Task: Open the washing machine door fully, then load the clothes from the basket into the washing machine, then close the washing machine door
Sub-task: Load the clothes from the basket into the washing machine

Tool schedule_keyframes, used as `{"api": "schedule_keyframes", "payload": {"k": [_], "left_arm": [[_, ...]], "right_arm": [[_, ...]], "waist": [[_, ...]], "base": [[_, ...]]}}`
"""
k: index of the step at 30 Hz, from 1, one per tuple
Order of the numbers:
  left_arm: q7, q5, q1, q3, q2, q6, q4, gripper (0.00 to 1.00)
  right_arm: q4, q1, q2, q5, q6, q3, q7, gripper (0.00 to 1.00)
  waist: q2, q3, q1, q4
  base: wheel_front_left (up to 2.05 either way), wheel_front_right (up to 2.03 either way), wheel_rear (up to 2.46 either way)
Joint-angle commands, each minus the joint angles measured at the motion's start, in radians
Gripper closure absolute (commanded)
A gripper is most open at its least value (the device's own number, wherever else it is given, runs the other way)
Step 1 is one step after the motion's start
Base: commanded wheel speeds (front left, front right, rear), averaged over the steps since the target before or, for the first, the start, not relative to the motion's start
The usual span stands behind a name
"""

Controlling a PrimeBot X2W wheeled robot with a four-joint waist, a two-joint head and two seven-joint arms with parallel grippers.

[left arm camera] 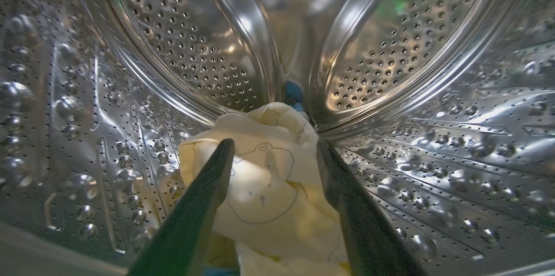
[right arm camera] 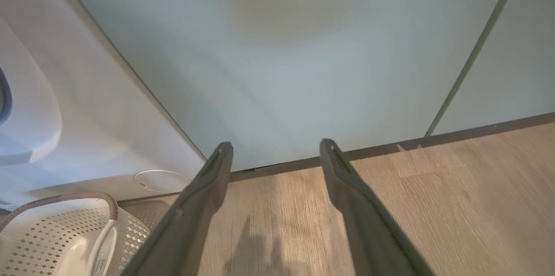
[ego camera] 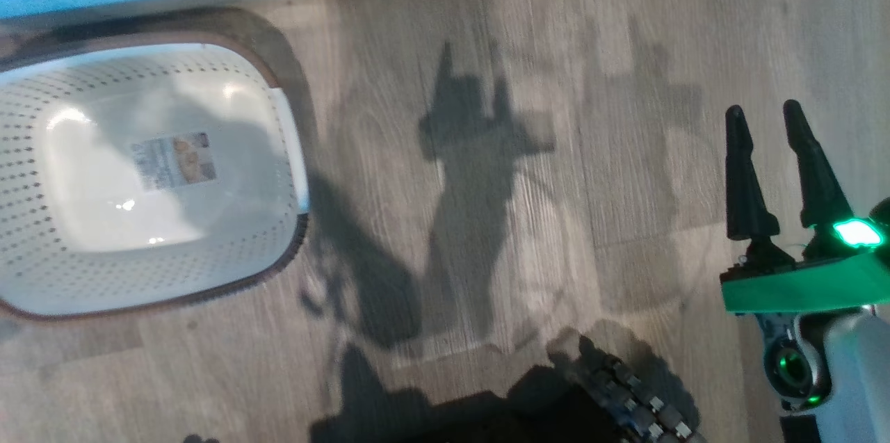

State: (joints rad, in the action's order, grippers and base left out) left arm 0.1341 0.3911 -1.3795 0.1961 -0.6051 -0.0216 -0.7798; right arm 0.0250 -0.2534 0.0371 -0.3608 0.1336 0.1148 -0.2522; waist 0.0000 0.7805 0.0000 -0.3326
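Clothes (left arm camera: 269,180): in washing machine (left arm camera: 173,42) drum, between the wide-spread fingers (left arm camera: 195,215) of my left gripper (left arm camera: 275,142), not gripped. My right gripper (right arm camera: 277,144): outside the machine, spread wide, empty.

Legible text: none.
Label (ego camera: 172,161): one, on the inside base of the basket (ego camera: 272,238). It is pale, with small printed blocks and picture patches, and its wording is too blurred to read.
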Motion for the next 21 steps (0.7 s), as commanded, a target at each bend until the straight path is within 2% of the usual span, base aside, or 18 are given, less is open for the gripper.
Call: {"api": "schedule_keyframes", "payload": {"k": [1, 8, 12, 17, 21], "left_arm": [[0.014, 0.01, 0.013, -0.022, -0.04, -0.009, 0.041, 0.0], [0.079, 0.051, 0.203, -0.028, 0.038, -0.04, 0.135, 0.0], [0.099, 0.054, 0.346, -0.027, 0.067, -0.077, 0.233, 0.0], [0.117, 0.05, 0.563, -0.03, 0.099, -0.134, 0.421, 0.0], [0.123, 0.026, 0.794, -0.026, 0.122, -0.203, 0.632, 0.0]], "right_arm": [[-0.026, 0.025, 0.013, 0.008, -0.003, 0.004, -0.01, 0.0], [-0.023, 0.058, 0.013, 0.065, -0.003, -0.048, -0.01, 0.0], [-0.021, 0.075, 0.013, 0.092, -0.003, -0.065, -0.01, 0.0], [-0.018, 0.103, 0.013, 0.122, -0.003, -0.086, -0.01, 0.0], [-0.015, 0.136, 0.013, 0.148, -0.003, -0.103, -0.01, 0.0]], "waist": [[0.0, -0.028, 0.0, 0.024], [0.0, -0.116, 0.0, 0.106], [0.0, -0.169, 0.0, 0.138], [0.0, -0.237, 0.0, 0.172], [0.0, -0.299, 0.0, 0.205]], "base": [[0.0, 0.0, 0.0], [0.0, 0.0, 0.0], [0.0, 0.0, 0.0], [0.0, 0.0, 0.0], [0.0, 0.0, 0.0]]}}
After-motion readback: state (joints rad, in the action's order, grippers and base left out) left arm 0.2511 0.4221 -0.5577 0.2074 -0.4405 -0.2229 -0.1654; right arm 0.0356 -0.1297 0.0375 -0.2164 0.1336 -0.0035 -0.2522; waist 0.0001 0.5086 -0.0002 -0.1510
